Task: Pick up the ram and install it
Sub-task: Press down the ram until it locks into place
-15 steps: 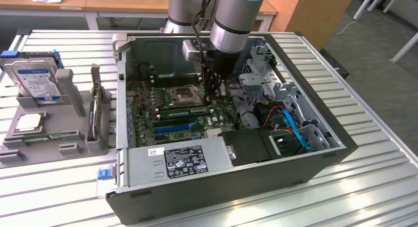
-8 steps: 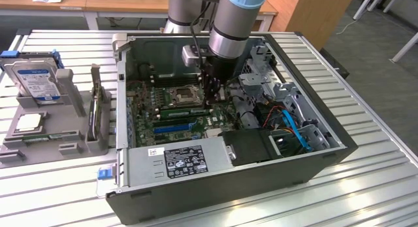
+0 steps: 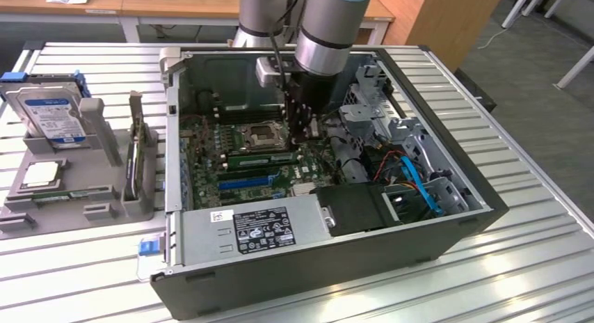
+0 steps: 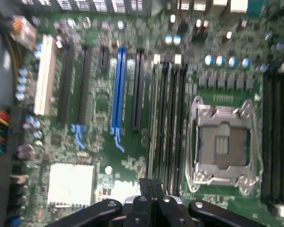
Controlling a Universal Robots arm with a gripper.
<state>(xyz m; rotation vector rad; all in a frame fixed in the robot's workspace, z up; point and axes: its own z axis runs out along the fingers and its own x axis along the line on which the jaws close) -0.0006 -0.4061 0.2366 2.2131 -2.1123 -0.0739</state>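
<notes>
Gripper (image 3: 302, 131), item one: from the exterior view you see it reaching down into the open computer case (image 3: 307, 267) on the arm, its tip close above the motherboard. The ram (image 3: 264, 159) lies inside the case as a long green strip in the memory slots, just beside the processor socket (image 3: 257, 135). The gripper's tip stands at the strip's end toward the exterior view's right. You cannot tell whether they touch.

Wrist view, item two: the gripper (image 4: 151, 187) has its fingers drawn together with nothing between them. Below it run the black memory slots (image 4: 173, 118), with the processor socket (image 4: 222, 142) to one side and the blue expansion slot (image 4: 117, 94) to the other.

Surroundings, item three: the case sits on a slatted metal table (image 3: 519, 267). Beside the case, toward the exterior view's left, a grey holder (image 3: 93, 128) carries a hard drive (image 3: 51, 117) and a silver-lidded processor chip (image 3: 42, 173). Behind the case stands a wooden desk (image 3: 186, 3).
</notes>
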